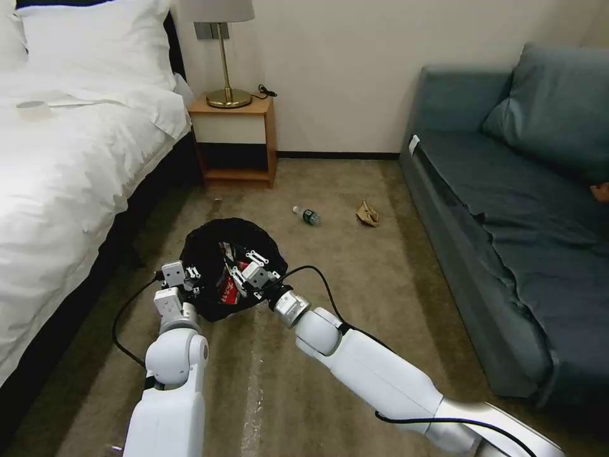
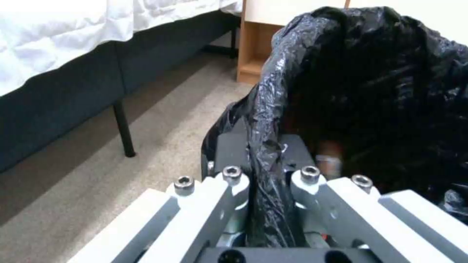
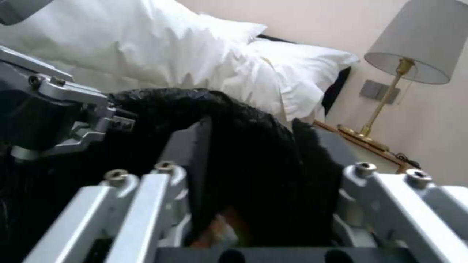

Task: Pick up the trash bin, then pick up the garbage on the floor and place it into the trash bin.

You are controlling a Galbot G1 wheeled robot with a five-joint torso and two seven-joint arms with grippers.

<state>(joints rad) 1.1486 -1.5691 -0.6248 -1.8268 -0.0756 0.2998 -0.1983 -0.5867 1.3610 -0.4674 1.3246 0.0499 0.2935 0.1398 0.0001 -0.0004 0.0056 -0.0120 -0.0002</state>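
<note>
Beside the bed, on the carpet, the left gripper is clamped on the near rim of the trash bin; seen from its wrist, its two fingers pinch a fold of the black bag where it wraps over the rim. The bin is held up in front of the robot, its mouth facing up, with a red-and-white wrapper lying inside.

Just to the right, the right gripper hangs over the bin's opening with its jaws spread apart and nothing between them, so the wrapper looks already let go.

Farther right and back, a small clear bottle lies on its side on the carpet, and near it, closer to the sofa, sits a crumpled brown paper. Both are well apart from the bin.

The risk I see is the left hold: if the fingers grip mostly bag and little rim, the plastic could slide or tear and let the bin tip, spilling the wrapper. The open right jaws could also snag the bag's loose folds on the way out and drag the liner with them.
</note>
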